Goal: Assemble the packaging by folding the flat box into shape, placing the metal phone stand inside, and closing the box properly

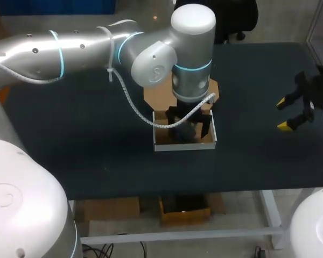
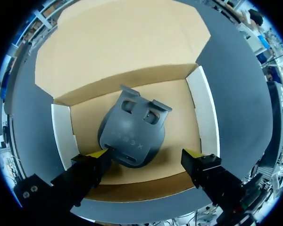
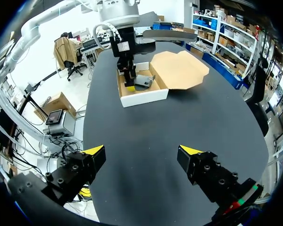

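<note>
My left gripper (image 2: 145,154) hangs spread inside the open box (image 2: 203,110) and pinches nothing. One yellow tip sits just beside the rim of the phone stand (image 2: 132,132); I cannot tell whether it touches. The other tip stands clear, near the opposite white side wall. The stand lies flat on the box floor, its round base toward me and its two small hooks toward the rear wall.

The nearest risk, as I judge it, is my own exit. If I rise at a slant, the tip beside the base could catch the rim and tilt or drag the stand. The fingers are also low between the walls, so a sideways drift could snag the front wall or a side wall and shove the light cardboard across the desk (image 2: 236,94).

Further on, the hooks could stand proud of the walls. I cannot tell their height from here, and if they do, the lid would not seat.

Beyond the rear wall the lid flap (image 2: 127,42) lies open and flat on the desk. Folding it over with one arm could push the whole box away or splay the side walls, since nothing braces them.

My right gripper (image 3: 141,150) is spread as well, holding nothing over bare desk, well apart from the box and too far to steady it.
</note>
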`<state>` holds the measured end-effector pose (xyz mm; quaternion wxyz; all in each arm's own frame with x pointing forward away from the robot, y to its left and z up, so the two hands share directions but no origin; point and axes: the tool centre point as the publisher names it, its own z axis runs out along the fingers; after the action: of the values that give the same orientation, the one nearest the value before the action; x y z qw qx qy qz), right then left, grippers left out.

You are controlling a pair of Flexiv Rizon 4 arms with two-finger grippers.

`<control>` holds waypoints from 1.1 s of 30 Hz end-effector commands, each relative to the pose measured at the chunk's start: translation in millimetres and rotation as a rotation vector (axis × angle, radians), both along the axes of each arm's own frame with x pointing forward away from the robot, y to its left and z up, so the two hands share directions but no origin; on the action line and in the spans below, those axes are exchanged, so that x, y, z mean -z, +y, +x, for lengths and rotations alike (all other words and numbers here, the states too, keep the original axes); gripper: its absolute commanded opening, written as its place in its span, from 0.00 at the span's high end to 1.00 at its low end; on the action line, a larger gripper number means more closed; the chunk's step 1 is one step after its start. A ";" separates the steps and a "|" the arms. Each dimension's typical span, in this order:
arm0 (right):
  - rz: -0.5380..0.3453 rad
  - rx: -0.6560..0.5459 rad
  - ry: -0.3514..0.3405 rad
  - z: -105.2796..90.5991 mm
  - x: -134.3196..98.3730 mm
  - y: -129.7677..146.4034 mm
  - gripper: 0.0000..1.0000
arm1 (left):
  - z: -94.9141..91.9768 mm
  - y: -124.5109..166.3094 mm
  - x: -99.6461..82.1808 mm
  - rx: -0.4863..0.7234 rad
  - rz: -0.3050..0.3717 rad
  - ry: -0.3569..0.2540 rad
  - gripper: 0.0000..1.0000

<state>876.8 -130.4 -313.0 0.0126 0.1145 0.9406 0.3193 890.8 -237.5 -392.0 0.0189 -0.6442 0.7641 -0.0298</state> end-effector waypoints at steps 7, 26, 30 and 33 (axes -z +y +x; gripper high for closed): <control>0.003 -0.002 0.002 -0.5 -1.2 -1.2 0.00 | -18.4 6.5 -0.5 -0.069 0.025 -0.010 0.00; 0.003 -0.002 0.002 -0.5 -1.2 -1.2 0.00 | -65.8 2.1 -1.0 -0.130 0.021 0.007 0.00; 0.003 -0.002 0.002 -0.5 -1.2 -1.2 0.00 | -72.4 2.5 -0.3 -0.144 0.023 0.012 0.00; 0.003 -0.002 0.002 -0.5 -1.2 -1.2 0.00 | -78.2 3.9 0.6 -0.162 0.020 0.019 0.00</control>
<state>876.9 -130.4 -313.0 0.0126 0.1146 0.9406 0.3192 816.6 -234.0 -392.5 0.0184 -0.7030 0.7109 -0.0126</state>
